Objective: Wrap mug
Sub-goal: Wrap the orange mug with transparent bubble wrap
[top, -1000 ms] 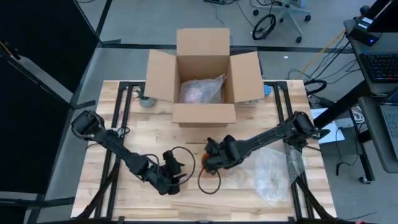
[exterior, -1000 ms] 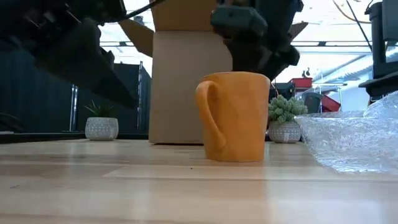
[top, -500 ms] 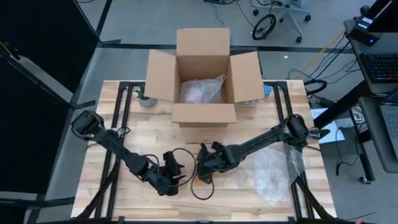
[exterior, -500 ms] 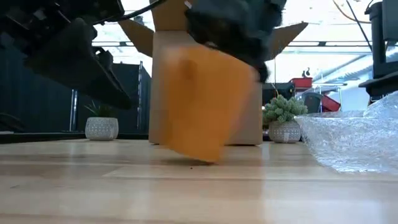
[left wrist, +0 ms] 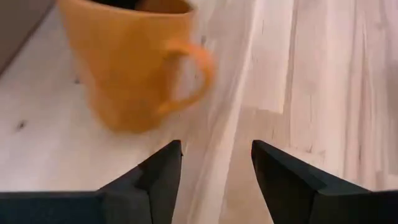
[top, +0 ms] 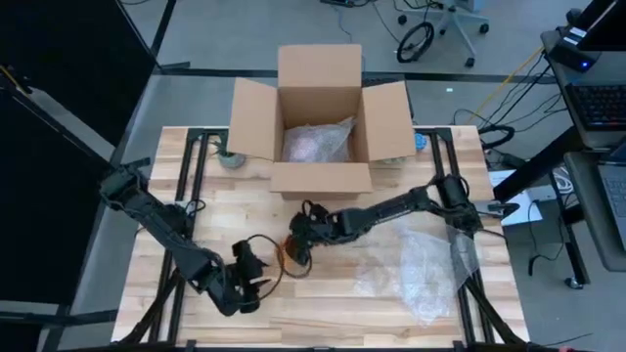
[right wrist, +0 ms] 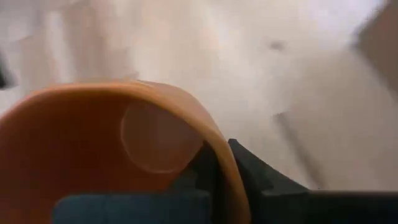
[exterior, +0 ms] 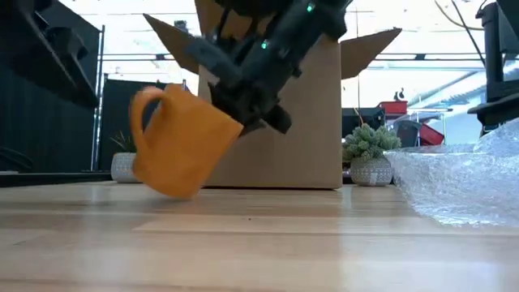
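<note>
An orange mug (exterior: pixel 182 142) hangs tilted over the middle of the table, its handle (exterior: pixel 142 109) toward the table's left; it also shows in the high view as the mug (top: pixel 291 250). My right gripper (top: pixel 305 233) is shut on its rim. My left gripper (left wrist: pixel 217 168) stands open near the front left, a little short of the mug (left wrist: pixel 134 62), with nothing between its fingers. A crumpled sheet of bubble wrap (top: pixel 421 272) lies on the table's right part. My right gripper holds the mug by its rim (right wrist: pixel 217 155), on the side away from the handle. One finger (right wrist: pixel 200 168) is inside the mug and the other (right wrist: pixel 261 177) outside. The fingers come slanting down from the table's right. The mug is tipped, its bottom low over the table; whether it touches, I cannot tell.
An open cardboard box (top: pixel 323 117) with wrapped things inside stands at the far middle of the table. Two small potted plants (exterior: pixel 131 166) (exterior: pixel 371 154) stand beside it. Bare wood lies between the mug and the near edge.
My right gripper has carried the mug toward the table's left edge and tipped it from upright on the table to a slant, with its mouth up toward the right. My left gripper has drawn back toward the near left.
</note>
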You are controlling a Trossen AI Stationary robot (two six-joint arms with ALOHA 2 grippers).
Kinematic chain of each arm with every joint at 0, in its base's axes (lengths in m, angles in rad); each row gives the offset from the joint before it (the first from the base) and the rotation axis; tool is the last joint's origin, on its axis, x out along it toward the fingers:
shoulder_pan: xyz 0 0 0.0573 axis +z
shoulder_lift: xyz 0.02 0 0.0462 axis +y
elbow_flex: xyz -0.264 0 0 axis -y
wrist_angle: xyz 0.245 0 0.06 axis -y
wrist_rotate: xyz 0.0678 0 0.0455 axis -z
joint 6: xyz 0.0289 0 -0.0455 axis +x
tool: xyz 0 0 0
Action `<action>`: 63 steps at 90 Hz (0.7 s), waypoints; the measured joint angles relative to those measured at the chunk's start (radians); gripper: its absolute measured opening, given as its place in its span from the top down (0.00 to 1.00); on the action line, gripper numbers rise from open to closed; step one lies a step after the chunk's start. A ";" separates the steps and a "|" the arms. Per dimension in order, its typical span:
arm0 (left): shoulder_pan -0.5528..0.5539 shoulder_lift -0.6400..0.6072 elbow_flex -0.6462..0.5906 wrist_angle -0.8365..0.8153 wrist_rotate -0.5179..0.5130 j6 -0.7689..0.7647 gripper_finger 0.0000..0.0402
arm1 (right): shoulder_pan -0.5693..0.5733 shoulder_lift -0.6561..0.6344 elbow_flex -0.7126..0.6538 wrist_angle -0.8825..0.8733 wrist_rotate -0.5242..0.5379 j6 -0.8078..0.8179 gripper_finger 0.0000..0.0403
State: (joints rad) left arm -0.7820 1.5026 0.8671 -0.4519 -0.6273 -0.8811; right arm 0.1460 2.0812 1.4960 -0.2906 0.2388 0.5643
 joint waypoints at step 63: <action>-0.003 0.000 0.000 0.004 -0.052 -0.003 0.55 | -0.062 -0.019 0.041 -0.059 -0.057 -0.040 0.49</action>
State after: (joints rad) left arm -0.7849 1.5028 0.8669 -0.4475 -0.6795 -0.8845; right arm 0.0841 2.0625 1.5372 -0.3492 0.1822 0.5240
